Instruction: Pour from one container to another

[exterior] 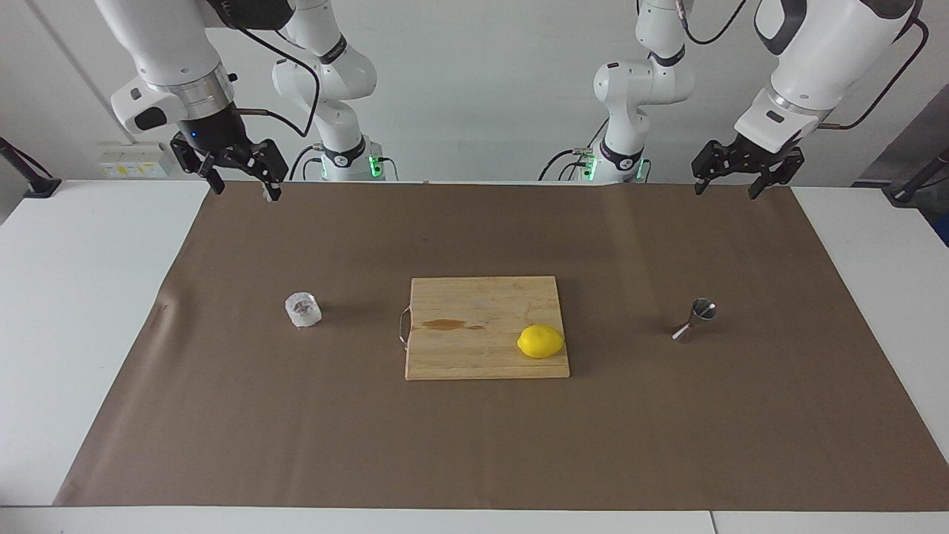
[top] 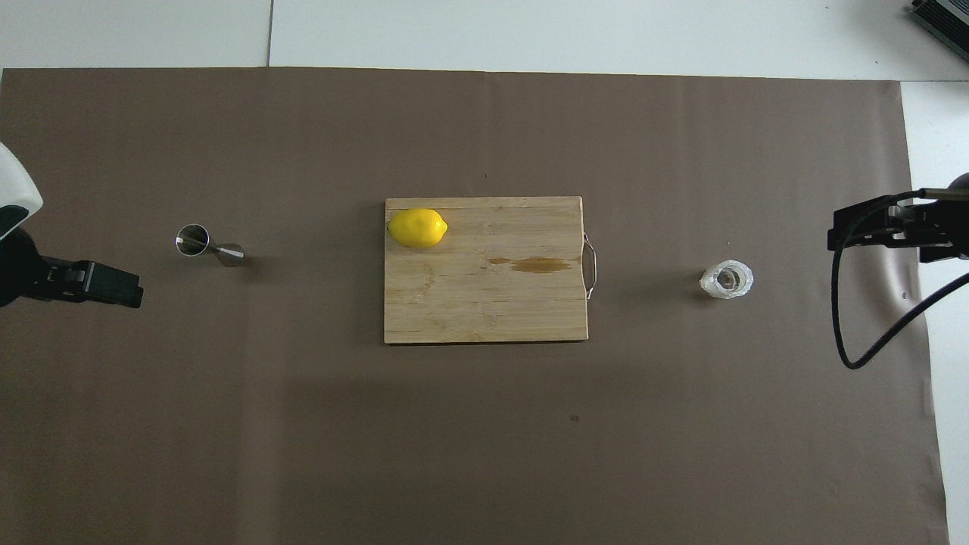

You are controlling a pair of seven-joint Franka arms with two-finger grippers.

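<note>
The clear crinkled cup point(exterior: 303, 310) stands on the brown paper toward the right arm's end of the table; it also shows in the overhead view point(top: 727, 279). The steel hourglass jigger point(exterior: 697, 320) stands toward the left arm's end and shows in the overhead view too point(top: 208, 246). My right gripper point(exterior: 245, 191) hangs open and empty in the air over the paper's edge by the robots, well apart from the cup. My left gripper point(exterior: 726, 191) hangs open and empty over the paper's edge at its own end, well apart from the jigger.
A wooden cutting board point(exterior: 474, 360) lies in the middle of the table between cup and jigger, with a brown stain point(exterior: 445, 323) and a yellow lemon point(exterior: 540, 341) on it. Brown paper point(exterior: 474, 445) covers the table.
</note>
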